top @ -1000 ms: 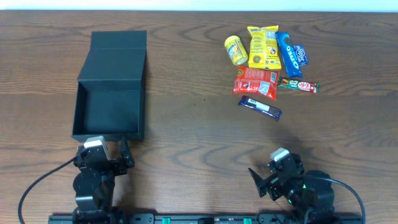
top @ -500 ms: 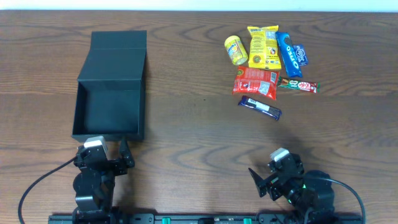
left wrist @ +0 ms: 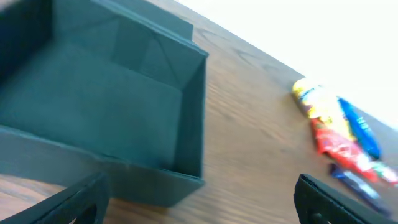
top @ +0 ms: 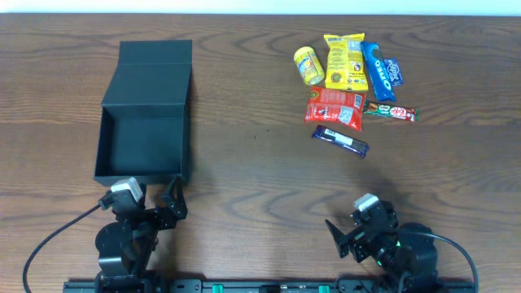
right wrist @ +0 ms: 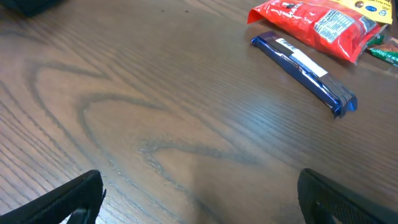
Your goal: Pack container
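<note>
Item 1: the container (top: 140, 145), a matte black square box, is sitting with its flap lid (top: 155, 69) folded back flat on the far side. I am seeing nothing inside it.

Item 2: the left gripper (top: 149, 198) is hovering just off the container's near wall, toward its right front corner. Its jaws are standing wide apart and holding nothing. In the blurred left wrist view I am looking over that wall into the box (left wrist: 93, 93).

Item 3: the right gripper (top: 352, 218) is sitting well to the right of the container, nearer the operator's edge than the box. It is also spread wide and holding nothing.

Item 4: snacks are lying in a cluster well to the right of the container, level with its lid and far half:
- a dark blue bar (top: 341, 140), nearest the right gripper
- a red packet (top: 334, 107)
- a yellow packet (top: 344, 61)
- a small round yellow pack (top: 308, 65)
- a blue Oreo pack (top: 376, 71)
- a thin green-and-red bar (top: 391, 111)

Everything is resting on the wooden table (top: 244, 179).
</note>
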{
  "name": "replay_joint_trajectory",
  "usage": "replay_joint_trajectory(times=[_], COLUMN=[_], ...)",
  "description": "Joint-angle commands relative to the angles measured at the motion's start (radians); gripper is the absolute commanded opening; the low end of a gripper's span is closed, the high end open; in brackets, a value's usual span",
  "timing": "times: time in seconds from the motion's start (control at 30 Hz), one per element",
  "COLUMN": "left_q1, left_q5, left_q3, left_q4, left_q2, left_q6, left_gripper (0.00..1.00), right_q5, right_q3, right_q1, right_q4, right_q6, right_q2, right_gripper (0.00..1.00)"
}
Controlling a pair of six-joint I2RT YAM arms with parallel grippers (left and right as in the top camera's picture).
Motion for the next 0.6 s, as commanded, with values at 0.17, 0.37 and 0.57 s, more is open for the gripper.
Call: replay_joint_trajectory(times=[0.17, 0.37, 0.57], left_q1=[0.002, 0.002, 0.001], left_q5=[0.169, 0.068, -0.028], left_q3=[0.015, 0.171, 0.388], left_q4=[-0.006, -0.048, -0.101], left_q2=[0.003, 0.168, 0.52], left_q6=[-0.061, 0.115, 0.258], left_gripper=[0.96, 0.96, 0.96], right_q5=[0.006, 0.006, 0.006], right_q3=[-0.003, -0.003, -0.003], right_q1=[-0.002, -0.002, -0.002], right_q4=[0.0, 0.0, 0.0], right_q6=[0.011, 0.011, 0.011], right_q2=[-0.011, -0.011, -0.011], right_gripper=[0.99, 0.99, 0.99])
